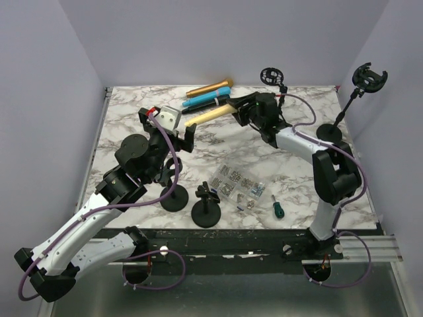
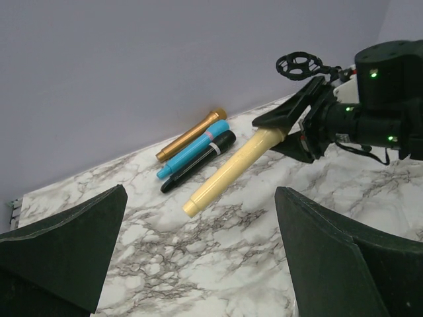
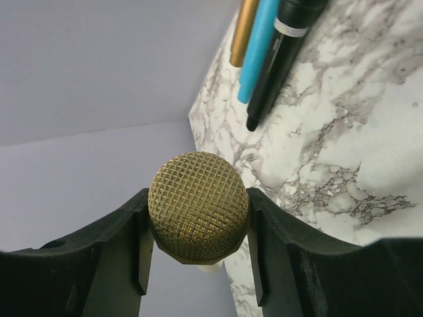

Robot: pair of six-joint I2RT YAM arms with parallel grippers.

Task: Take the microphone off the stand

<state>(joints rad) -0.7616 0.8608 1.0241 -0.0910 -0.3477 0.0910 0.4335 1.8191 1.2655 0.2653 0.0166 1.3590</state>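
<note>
"Right wrist view, nearest thing first: what sits between the fingers?"

"The gold mesh head of the cream microphone (image 2: pixel 228 173). The right gripper (image 1: pixel 232 107) is clamped on it, one finger pressed to each flank of the ball."

"And past the fingertips?"

"The handle slants away and down toward the marble table (image 1: pixel 125 109); whether its end touches cannot be told. Farther ahead lie three more side by side: the black microphone (image 3: pixel 277 66), the blue microphone (image 3: pixel 262 46) and the gold microphone (image 3: pixel 243 33). The empty stand (image 2: pixel 299 64) is behind the wrist, well apart, so the lift-out looks done and laying down seems the step in hand."

"How does that go well?"

"Lower until the handle rests flat, parallel to the black one and just beside it, and only then let go. A round body held by its head may swing or roll. The left gripper (image 1: pixel 178 140), jaws wide and empty, hangs near the handle's free end and could steady it."
</note>
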